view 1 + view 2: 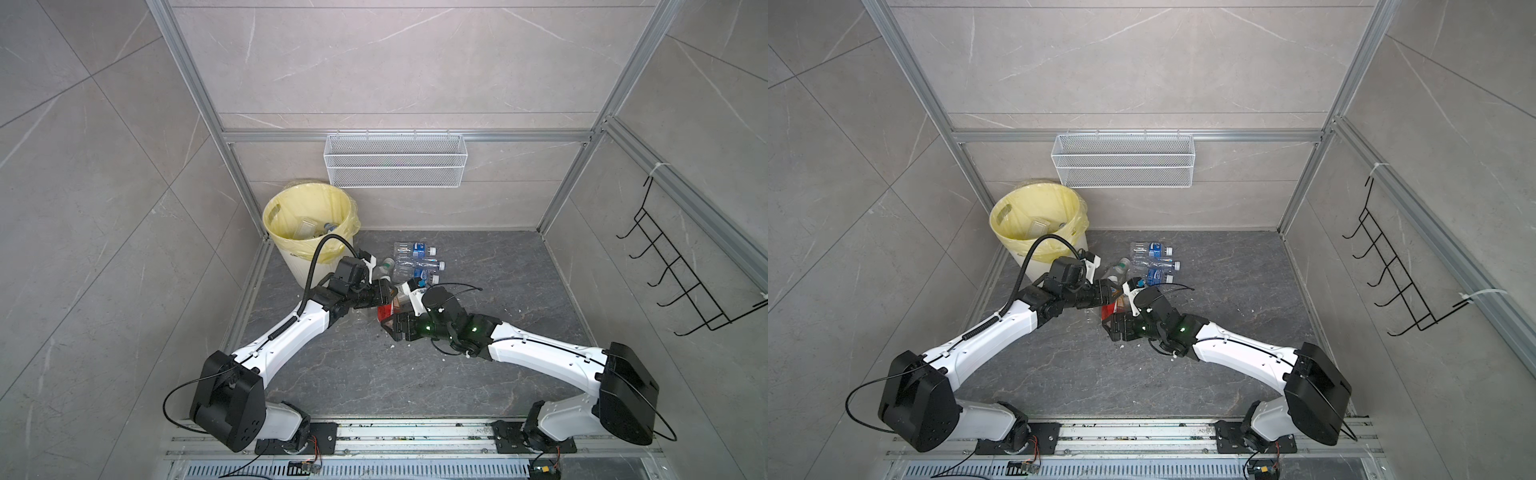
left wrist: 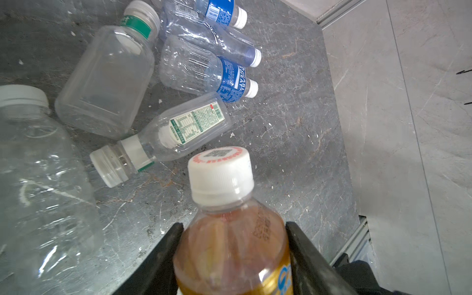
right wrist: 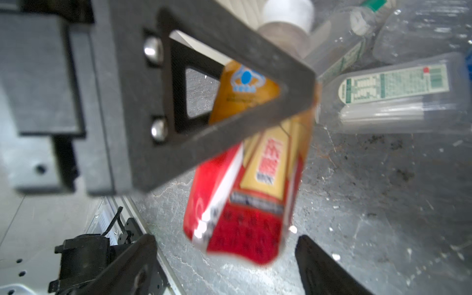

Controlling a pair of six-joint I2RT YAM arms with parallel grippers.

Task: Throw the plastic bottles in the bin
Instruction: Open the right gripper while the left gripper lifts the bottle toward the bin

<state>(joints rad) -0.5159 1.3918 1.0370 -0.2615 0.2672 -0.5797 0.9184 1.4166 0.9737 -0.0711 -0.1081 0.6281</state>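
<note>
Dark grey marbled worktop point(image 1: 374, 374) carries our clear plastic bottles point(image 2: 107, 76). We see the left claw point(image 2: 233, 227) clamped on a white-capped, red-labelled plastic bottle point(image 3: 245, 204); the right claw point(image 3: 226, 238) stands apart around its base, farther from the round cream yellow-bagged bin point(image 1: 289, 264).

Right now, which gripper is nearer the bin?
Left. The left gripper, clamped on the red-labelled bottle, sits near the bin; the right gripper, open, is beyond that bottle, farther away.
</note>
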